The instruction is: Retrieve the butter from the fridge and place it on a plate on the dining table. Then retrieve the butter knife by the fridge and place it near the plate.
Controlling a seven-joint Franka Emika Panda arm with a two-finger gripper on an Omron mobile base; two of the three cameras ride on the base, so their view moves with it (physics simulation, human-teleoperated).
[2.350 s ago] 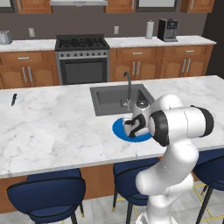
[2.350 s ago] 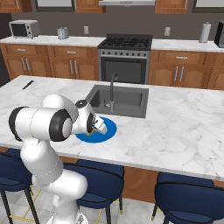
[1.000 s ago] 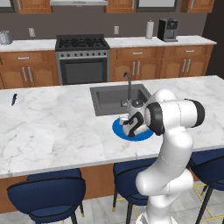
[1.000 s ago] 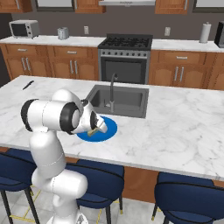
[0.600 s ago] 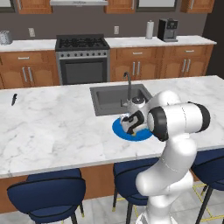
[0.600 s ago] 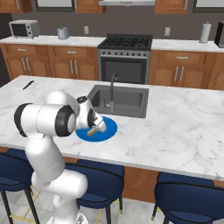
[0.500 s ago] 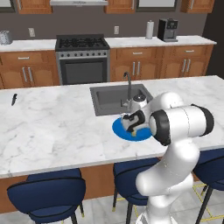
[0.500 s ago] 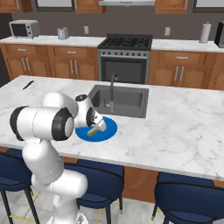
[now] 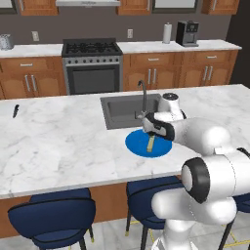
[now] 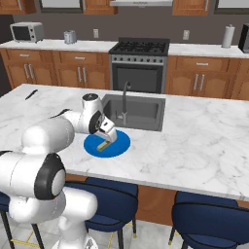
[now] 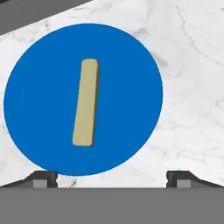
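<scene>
Butter at rest on plate, gripper released.
Jaws spread wide, apparently clear above the butter; plate sits on the dining table beside the sink.

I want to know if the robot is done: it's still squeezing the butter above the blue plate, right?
Not quite. The butter lies flat on the plate, and the gripper is open above it, holding nothing. The hand view shows the fingertips spread wide, clear of the stick.
</scene>
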